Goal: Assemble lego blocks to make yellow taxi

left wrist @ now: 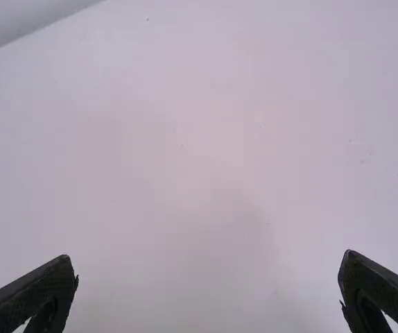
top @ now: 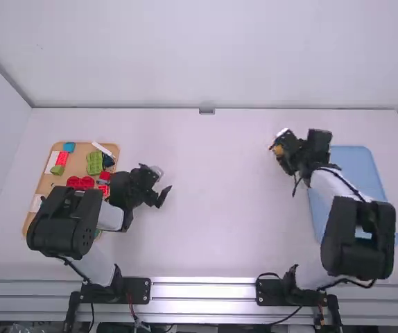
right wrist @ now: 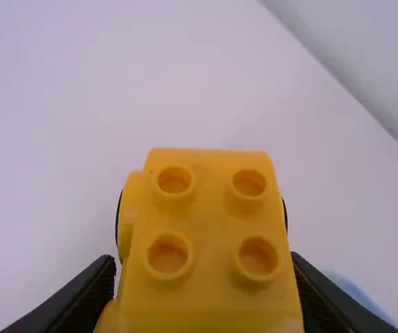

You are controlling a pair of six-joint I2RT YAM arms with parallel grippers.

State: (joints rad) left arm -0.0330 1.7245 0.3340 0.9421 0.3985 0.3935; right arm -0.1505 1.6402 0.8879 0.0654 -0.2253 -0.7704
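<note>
Gripping yellow toy car (right wrist: 209, 229) in right hand (right wrist: 202, 265) near blue tray (top: 353, 161), over counter (top: 220, 208); holding left hand (left wrist: 208, 258) open, empty. Could twist loose if gripped unevenly or bumped against tray.

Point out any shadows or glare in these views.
High view: bright glare along the silver metal rail at the near edge. Left wrist view: faint, soft shading on the white table. Right wrist view: darker hollows inside the round studs of the yellow plastic block.
</note>
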